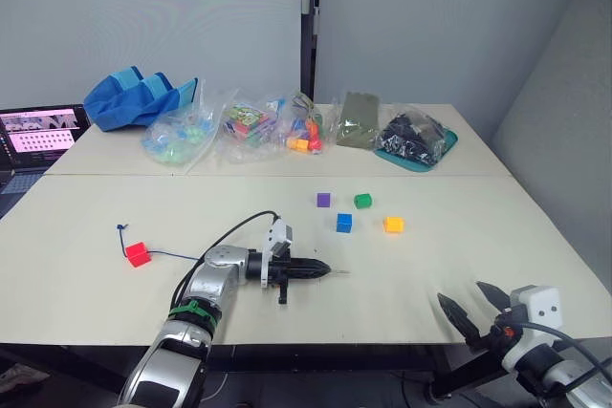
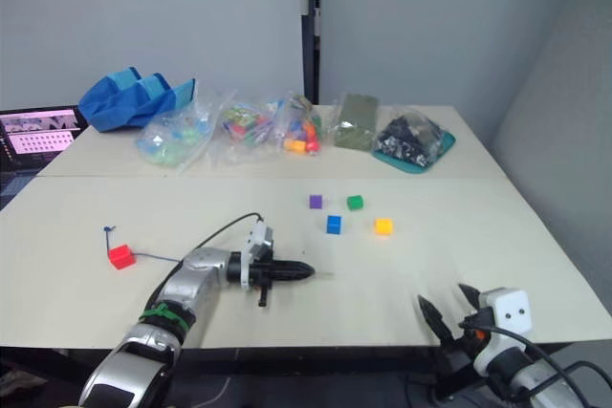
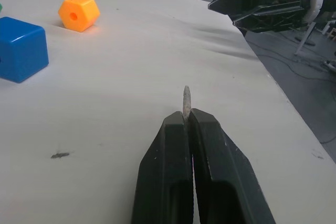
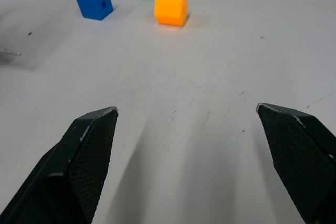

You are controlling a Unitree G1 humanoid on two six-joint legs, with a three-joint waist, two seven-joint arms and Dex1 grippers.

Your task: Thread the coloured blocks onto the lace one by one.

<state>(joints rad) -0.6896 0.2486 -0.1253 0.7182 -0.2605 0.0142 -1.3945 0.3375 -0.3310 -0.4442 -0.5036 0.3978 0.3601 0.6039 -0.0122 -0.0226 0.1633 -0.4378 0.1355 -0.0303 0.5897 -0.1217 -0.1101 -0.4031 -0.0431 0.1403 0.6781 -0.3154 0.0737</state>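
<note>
Now my left tool (image 1: 320, 270) pinches the lace (image 3: 186, 99) tip near the desk's (image 1: 459, 255) front edge; my right tool (image 1: 470, 305) gapes wide.

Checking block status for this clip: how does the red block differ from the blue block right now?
The red block lies alone toward the table's left, with the thin lace running from it; the blue block sits among the purple, green and orange ones, no lace visibly at it. Both rest on the table, ungripped.
</note>
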